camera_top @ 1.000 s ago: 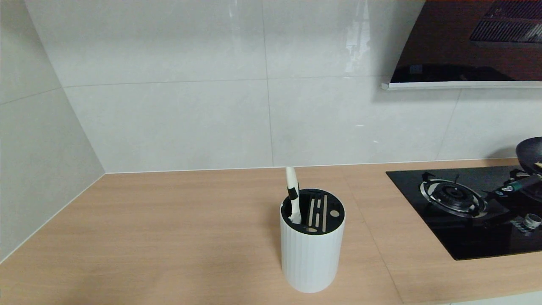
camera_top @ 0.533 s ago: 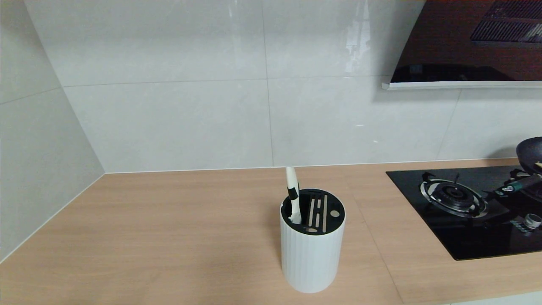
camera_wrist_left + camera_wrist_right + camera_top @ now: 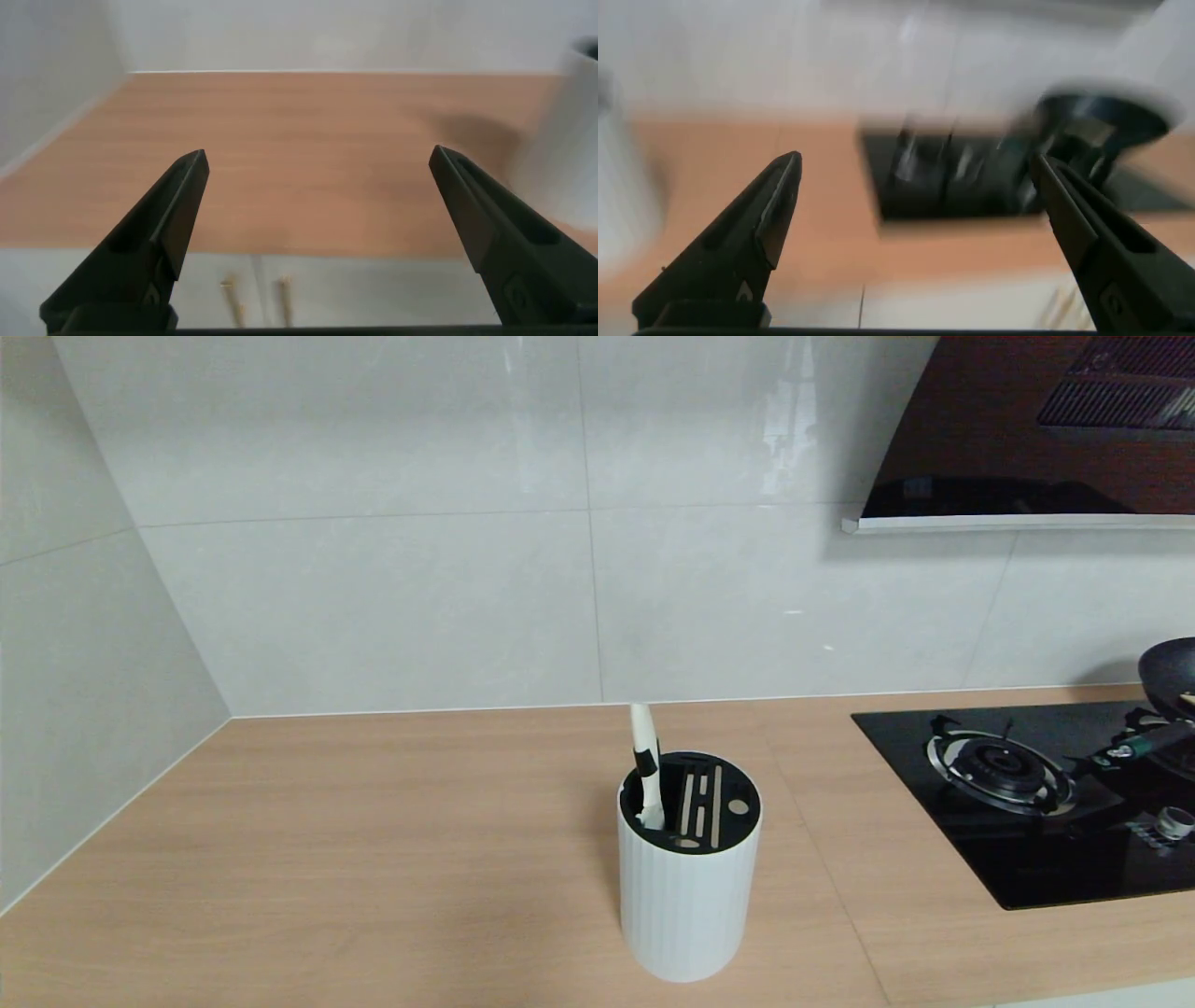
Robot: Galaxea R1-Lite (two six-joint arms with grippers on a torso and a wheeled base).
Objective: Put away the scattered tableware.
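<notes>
One utensil (image 3: 640, 723), with a white handle and a black band, stands nearly upright in the open compartment of the holder (image 3: 689, 896). The holder is a white ribbed cylinder with a black slotted top, standing on the wooden worktop (image 3: 373, 840). A black hob (image 3: 1027, 859) lies well apart on the holder's right, with a dark pan (image 3: 1172, 672) at its far end.

The left tool (image 3: 318, 161) hangs on the holder's left with its jaws spread wide and nothing between them. The right tool (image 3: 915, 163) hangs on the holder's right, facing the hob, likewise spread and empty.

Handling, as judged:
- **Weight and stiffness:** the utensil looks slender, stiff and light.
- **Surface:** its glossy handle is probably smooth and so apt to slip in a loose pinch.
- **Where to hold:** the black band, just above the holder's rim, looks the surest place to take hold, with a straight lift along the handle.
- **Risk:** the holder is tall and narrow, so a sideways pull on the handle could tip it.

This piece appears already stowed.
</notes>
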